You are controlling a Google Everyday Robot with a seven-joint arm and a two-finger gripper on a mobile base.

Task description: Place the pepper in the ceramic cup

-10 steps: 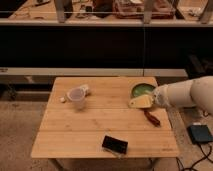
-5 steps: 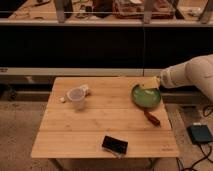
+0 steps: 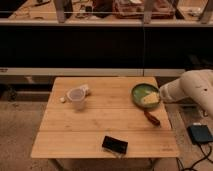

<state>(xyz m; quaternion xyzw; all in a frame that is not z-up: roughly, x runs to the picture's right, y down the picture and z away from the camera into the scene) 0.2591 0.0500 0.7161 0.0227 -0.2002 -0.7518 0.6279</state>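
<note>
The pepper (image 3: 152, 118) is small and dark red. It lies on the wooden table (image 3: 100, 125) near the right edge, just in front of the round green dish (image 3: 139, 91). The ceramic cup (image 3: 76, 98) stands upright at the table's left, pale with a wide rim. My gripper (image 3: 159, 97) is at the end of the white arm (image 3: 192, 89), which reaches in from the right. It is over the dish, above and behind the pepper and far from the cup. Its yellowish tip (image 3: 149, 99) shows against the dish.
A flat black object (image 3: 115, 145) lies near the table's front edge. Small white lumps (image 3: 63, 99) lie beside the cup. A dark box with a cable (image 3: 201, 134) sits on the floor at the right. Dark shelving stands behind the table.
The arm rose over the dish, then moved right and came down lower, still above the dish. The pepper and cup have not moved.
</note>
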